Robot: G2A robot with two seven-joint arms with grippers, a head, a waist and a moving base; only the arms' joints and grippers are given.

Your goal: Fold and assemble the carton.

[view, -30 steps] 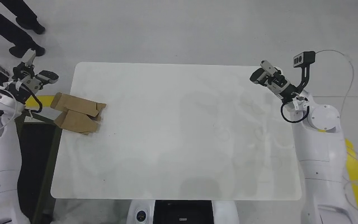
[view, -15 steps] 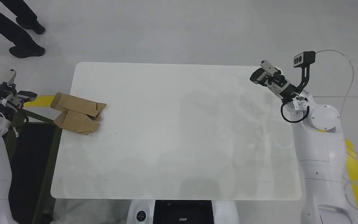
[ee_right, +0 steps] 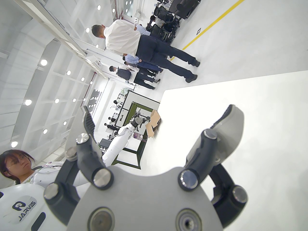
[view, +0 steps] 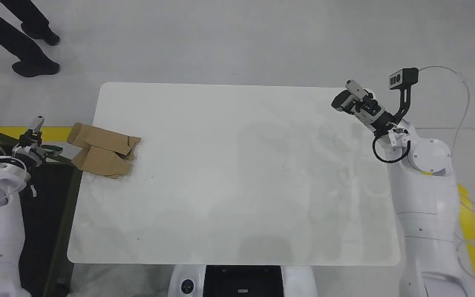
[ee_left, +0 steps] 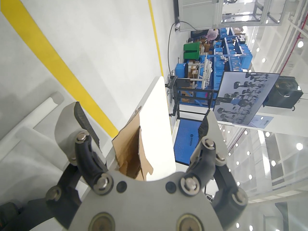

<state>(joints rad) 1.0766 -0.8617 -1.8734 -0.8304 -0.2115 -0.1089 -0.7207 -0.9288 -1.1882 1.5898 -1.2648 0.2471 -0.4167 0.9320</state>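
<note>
We judge the task barely begun: the carton point(view: 102, 150) lies unassembled at the table's point(view: 245, 185) left edge. Our 2 grippers, left point(ee_left: 142, 114) just off that edge and right point(ee_right: 157, 108) over the far right corner, gape empty. All folding remains.

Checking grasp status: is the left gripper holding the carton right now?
No, the left gripper is open and empty; the carton lies apart from it at the table edge.
</note>
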